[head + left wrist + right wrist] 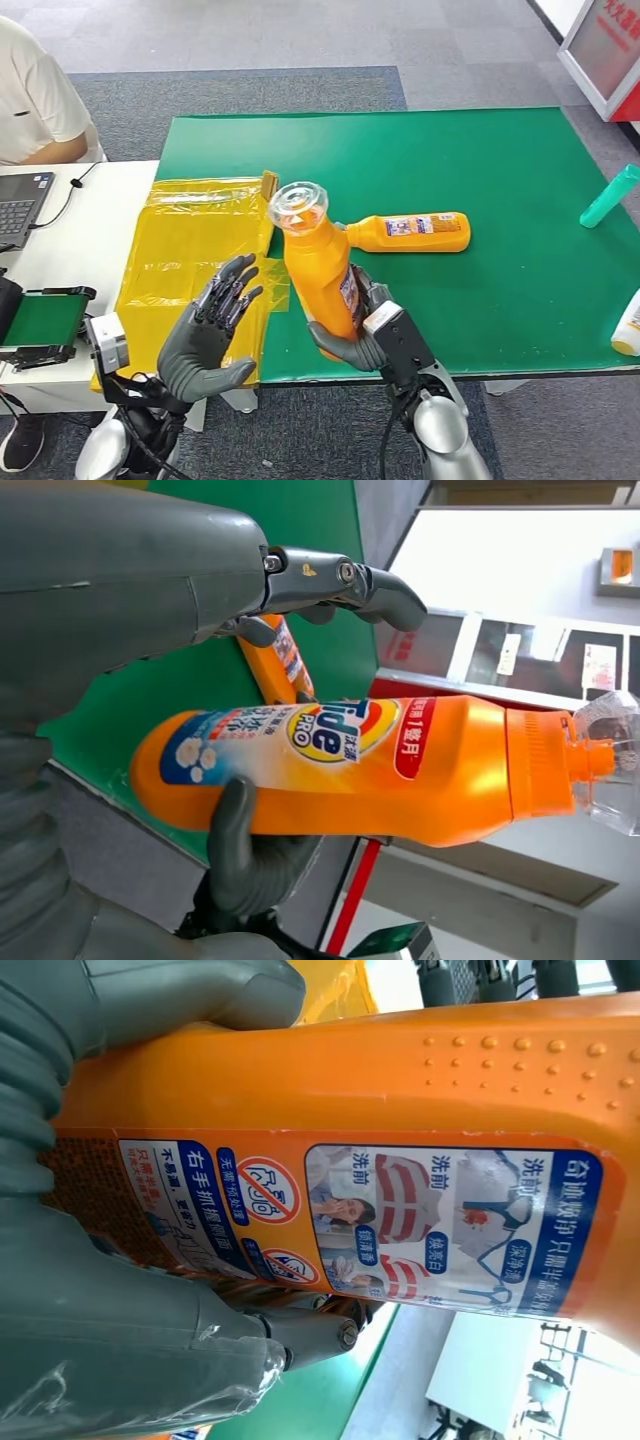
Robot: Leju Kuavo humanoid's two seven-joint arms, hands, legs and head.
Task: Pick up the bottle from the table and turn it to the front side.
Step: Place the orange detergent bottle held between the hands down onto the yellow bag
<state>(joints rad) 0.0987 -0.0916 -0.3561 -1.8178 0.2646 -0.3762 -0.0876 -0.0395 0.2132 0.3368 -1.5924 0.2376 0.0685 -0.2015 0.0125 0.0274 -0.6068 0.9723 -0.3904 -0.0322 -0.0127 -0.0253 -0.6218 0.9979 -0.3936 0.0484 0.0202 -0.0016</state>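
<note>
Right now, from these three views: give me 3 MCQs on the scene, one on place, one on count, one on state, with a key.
1. Where does the second orange bottle lie?
A. on the green mat, behind the held bottle
B. on the yellow plastic sheet
C. on the white desk beside the laptop

2. How many orange bottles are in the head view?
A. one
B. two
C. three

3. What is the left robot hand doing?
A. gripping the held bottle
B. pressing on the laptop
C. open beside the bottle, holding nothing

Key
1 A: the lying bottle rests on its side on the green mat.
2 B: the held bottle plus the lying one.
3 C: the left robot hand has its fingers spread and apart from the bottle, while the right robot hand grips the bottle's lower body.
</note>
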